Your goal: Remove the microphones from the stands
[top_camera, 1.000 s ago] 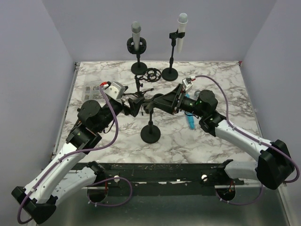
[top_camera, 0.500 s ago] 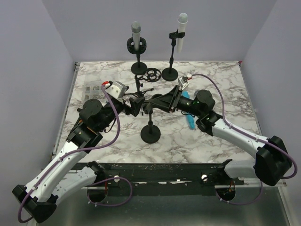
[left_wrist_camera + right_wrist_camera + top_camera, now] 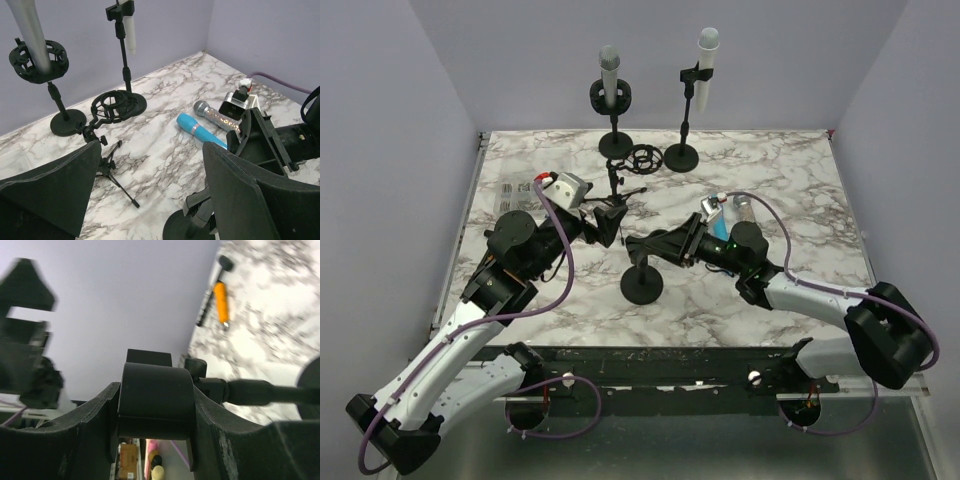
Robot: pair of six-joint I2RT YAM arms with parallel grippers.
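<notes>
Lavender walls enclose a marble desk [image 3: 800, 180]. At its rear, a grey microphone [image 3: 609, 66] stands in a shock-mount stand [image 3: 616, 144] and a white microphone [image 3: 707, 50] sits clipped on a second stand [image 3: 682, 155]. A blue microphone [image 3: 197, 130] and a glittery silver microphone [image 3: 216, 113] lie by the right arm. The right end effector [image 3: 648, 246] is pinching the black clip [image 3: 156, 400] of the near stand [image 3: 642, 285]. The left end effector [image 3: 608, 222] hovers spread just beside it.
</notes>
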